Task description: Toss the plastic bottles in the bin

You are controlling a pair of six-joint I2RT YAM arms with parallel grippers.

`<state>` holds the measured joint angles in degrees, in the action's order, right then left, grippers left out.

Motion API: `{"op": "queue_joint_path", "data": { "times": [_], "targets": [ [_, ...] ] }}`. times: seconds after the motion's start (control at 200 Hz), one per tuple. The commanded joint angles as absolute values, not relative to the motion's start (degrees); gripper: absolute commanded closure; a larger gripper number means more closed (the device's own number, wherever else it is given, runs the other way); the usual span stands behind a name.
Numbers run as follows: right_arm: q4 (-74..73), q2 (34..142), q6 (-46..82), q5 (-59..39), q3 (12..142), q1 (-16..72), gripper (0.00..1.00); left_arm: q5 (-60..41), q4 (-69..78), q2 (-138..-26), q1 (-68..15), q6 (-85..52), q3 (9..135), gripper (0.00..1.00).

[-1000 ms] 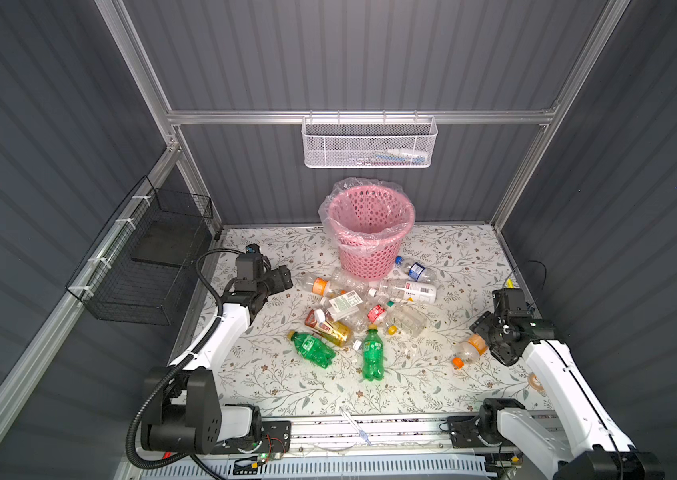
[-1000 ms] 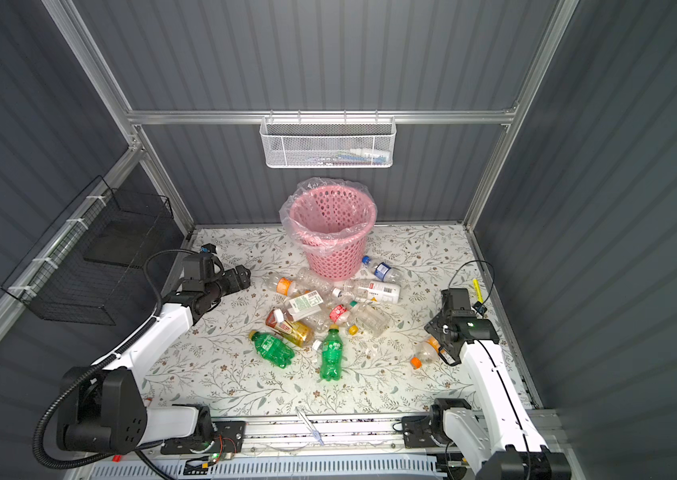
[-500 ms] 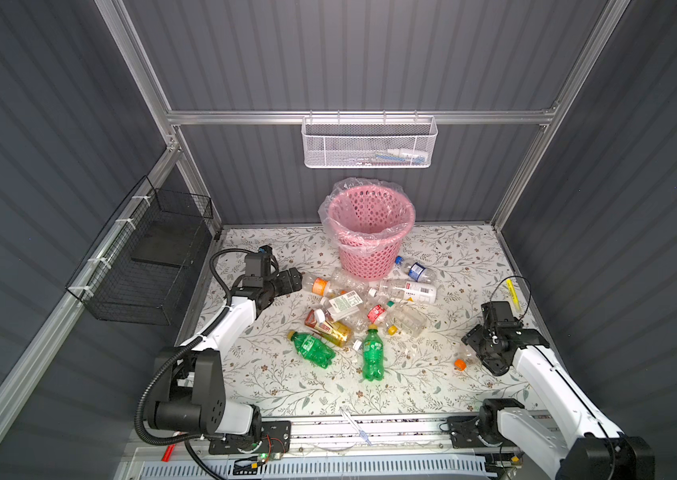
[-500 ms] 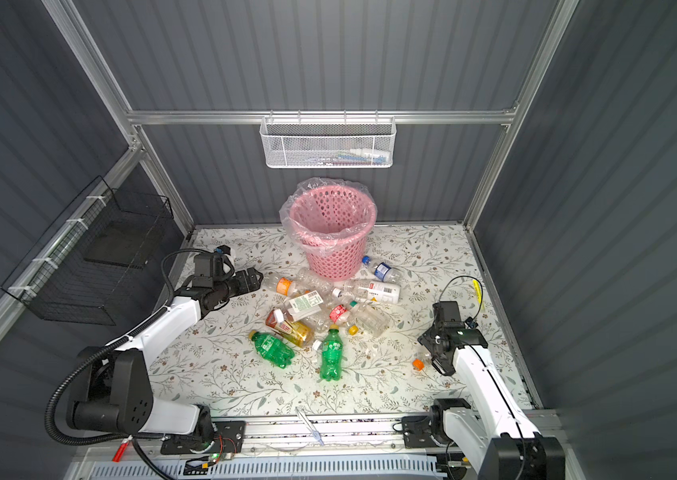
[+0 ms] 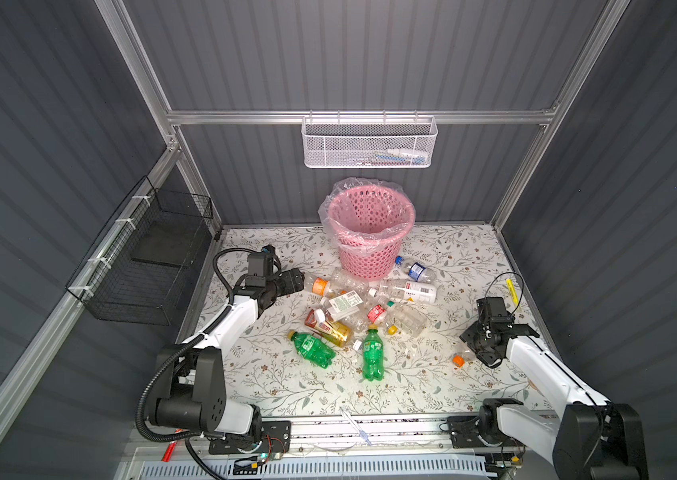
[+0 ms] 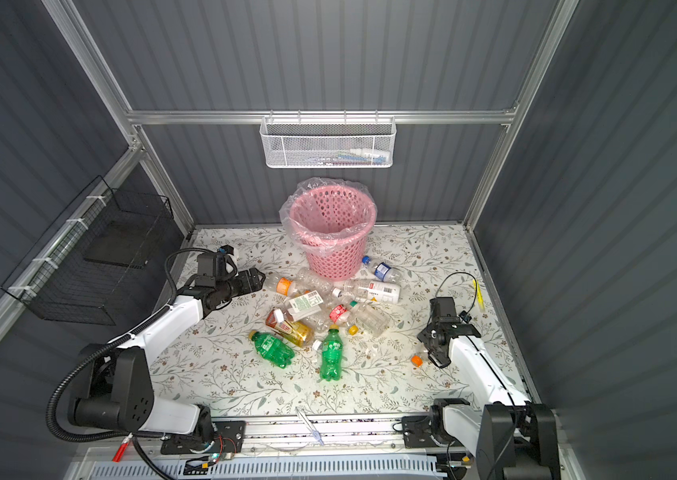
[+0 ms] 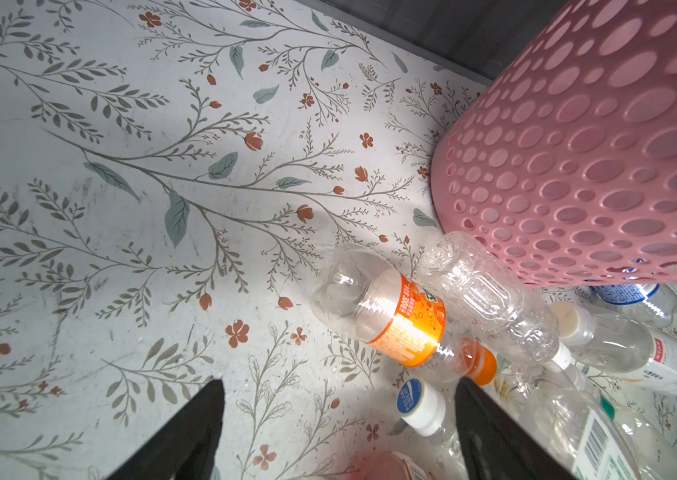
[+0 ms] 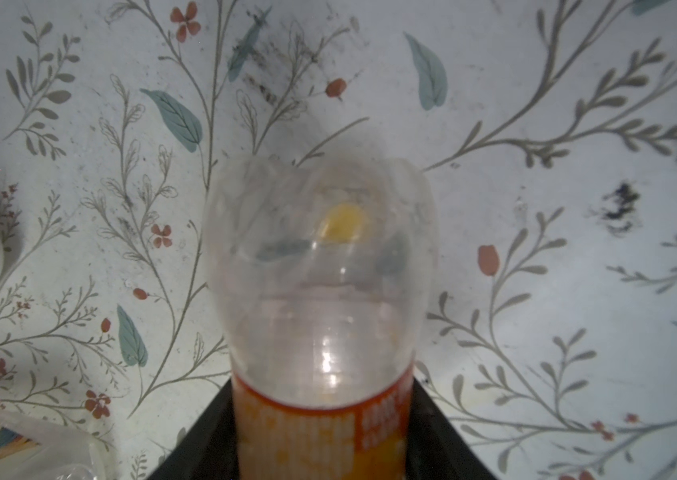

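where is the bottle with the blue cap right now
In both top views the blue-capped bottle lies on its side just right of the pink bin, by its base, with the white-labelled bottle lying just in front of it.

White mesh basket (image 5: 370,146) hung at the rear; black wire basket (image 5: 141,266) at the left side; yellow highlighter (image 5: 512,291) on the floral tabletop (image 5: 286,386), by its right edge

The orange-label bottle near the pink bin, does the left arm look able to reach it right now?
Probably yes. The left tool is open and aimed toward the orange-label bottle, with mostly bare mat between them; a clear bottle and the bin lie behind it.
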<state>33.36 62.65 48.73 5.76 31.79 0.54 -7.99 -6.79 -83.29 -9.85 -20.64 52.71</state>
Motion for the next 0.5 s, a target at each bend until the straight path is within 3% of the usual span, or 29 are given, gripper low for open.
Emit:
{"op": "queue_joint_path", "data": {
  "times": [0.0, 0.115, 0.22, 0.285, 0.315, 0.33, 0.4, 0.495],
  "targets": [
    [36.8, 62.7, 43.8, 4.2, 40.0, 0.8, 0.49, -8.5, -5.0, -84.6, -10.8, -21.9, 53.4, 0.14],
    [42.1, 67.3, 41.4, 0.0, 59.1, 1.3, 0.51, -8.5, -3.8, -84.6, -11.7, -22.8, 53.1, 0.14],
    [40.8, 76.1, 45.1, -9.5, 85.4, 3.8, 0.5, -8.2, -3.4, -83.6, -13.2, -22.6, 52.9, 0.14],
    [35.3, 83.1, 51.1, -22.6, 100.2, 5.2, 0.33, -8.4, -4.4, -83.1, -14.0, -21.3, 53.6, 0.14],
    [34.6, 86.2, 52.7, -25.5, 107.2, 6.3, 0.1, -8.4, -5.4, -82.6, -14.3, -20.6, 54.1, 0.13],
    [35.5, 87.8, 52.7, -25.6, 110.7, 6.8, 0.03, -8.5, -5.9, -82.3, -14.5, -20.2, 54.3, 0.13],
    [37.0, 91.6, 51.3, -25.1, 118.9, 7.8, 0.01, -8.4, -7.9, -80.5, -15.5, -18.0, 54.5, 0.1],
    [32.1, 89.6, 53.2, -24.9, 112.2, 5.7, 0.01, -8.6, -8.9, -77.5, -15.9, -15.9, 52.9, 0.06]
  ]
}}
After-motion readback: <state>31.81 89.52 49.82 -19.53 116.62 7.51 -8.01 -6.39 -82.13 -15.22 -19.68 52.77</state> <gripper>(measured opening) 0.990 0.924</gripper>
